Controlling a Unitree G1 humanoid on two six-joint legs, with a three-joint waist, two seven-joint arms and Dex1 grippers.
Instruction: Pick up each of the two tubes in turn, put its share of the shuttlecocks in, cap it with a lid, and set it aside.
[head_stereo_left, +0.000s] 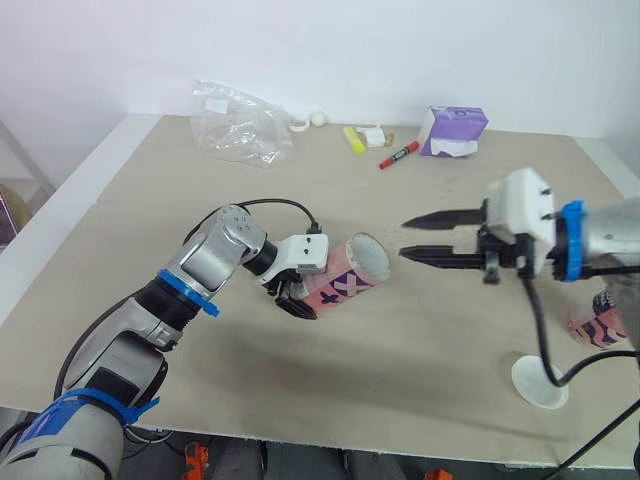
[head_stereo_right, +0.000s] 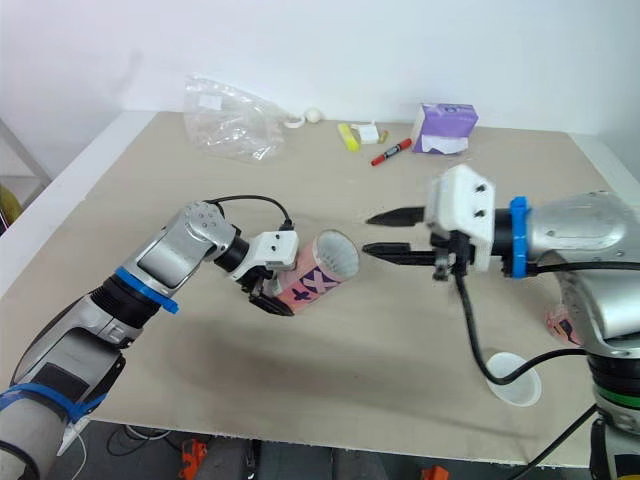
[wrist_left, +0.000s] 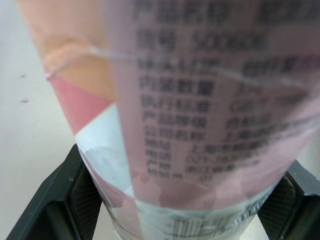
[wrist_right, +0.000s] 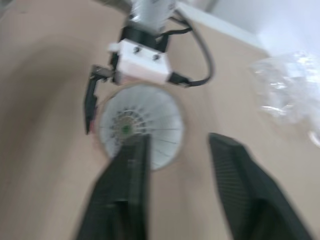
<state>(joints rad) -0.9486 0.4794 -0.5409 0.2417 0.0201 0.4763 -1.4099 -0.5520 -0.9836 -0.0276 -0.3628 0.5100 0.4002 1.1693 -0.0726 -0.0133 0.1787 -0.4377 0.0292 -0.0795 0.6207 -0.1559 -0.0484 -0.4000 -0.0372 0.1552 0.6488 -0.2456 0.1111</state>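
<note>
Tube clamped in left hand, mouth facing right hand (spread apart, empty).

Tube at the middle of the surface, between the two grippers, with small things along the back edge.

The left gripper holds the tube by its base, shuttlecocks inside, mouth tilted toward the right gripper just beside it. A lid lies front right, with a second tube behind it. At the back, from left to right: bag, highlighter, marker, tissue pack.
</note>
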